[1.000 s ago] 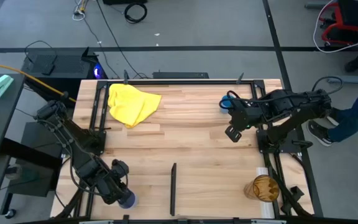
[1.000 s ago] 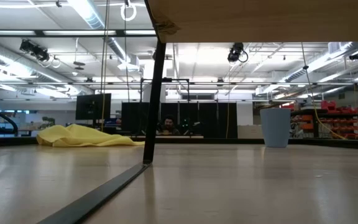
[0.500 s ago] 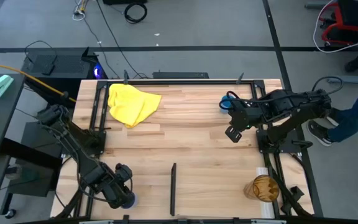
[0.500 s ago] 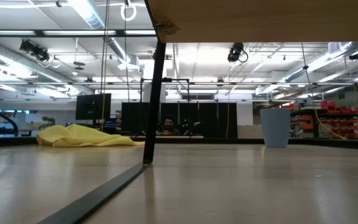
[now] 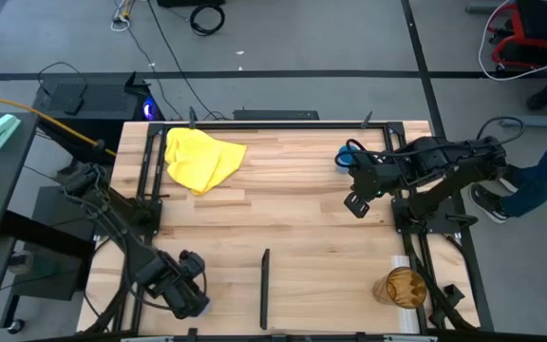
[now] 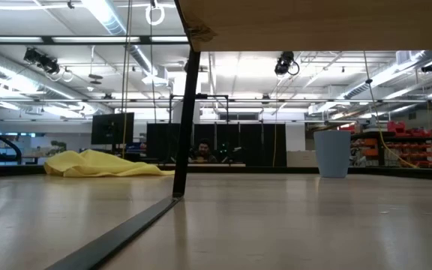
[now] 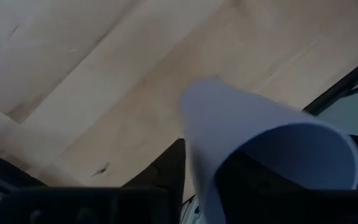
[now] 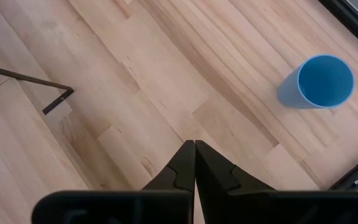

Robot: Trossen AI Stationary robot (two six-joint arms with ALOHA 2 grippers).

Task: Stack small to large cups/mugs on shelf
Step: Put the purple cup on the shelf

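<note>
Your left end effector (image 5: 190,299) sits at the near left corner of the bench (image 5: 292,218), and it is closing on the lavender cup (image 7: 253,140). In the left wrist view that cup lies tilted across the frame, its open mouth toward the camera, with one dark finger (image 7: 169,168) along its side. From above, the cup is almost wholly hidden under the wrist.

Your right end effector (image 5: 354,201) hangs over the far right part of the bench, and its fingers (image 8: 194,165) are pressed together with nothing between them. Just beside that arm's wrist, near the far right edge, the small blue cup (image 5: 346,157) stands upright with its mouth up; you can see it clearly in the right wrist view (image 8: 320,82), apart from the fingers.

The amber tumbler (image 5: 400,286) sits at the near right corner, well apart from both end effectors. You will find the thin dark shelf post (image 5: 265,287) at the middle of the near edge, between the lavender cup and the tumbler; in the low view it rises to the wooden shelf board (image 6: 321,26) overhead.

The yellow cloth (image 5: 200,158) lies crumpled at the far left corner. A person's leg (image 5: 544,176) shows on the floor past the right edge.
</note>
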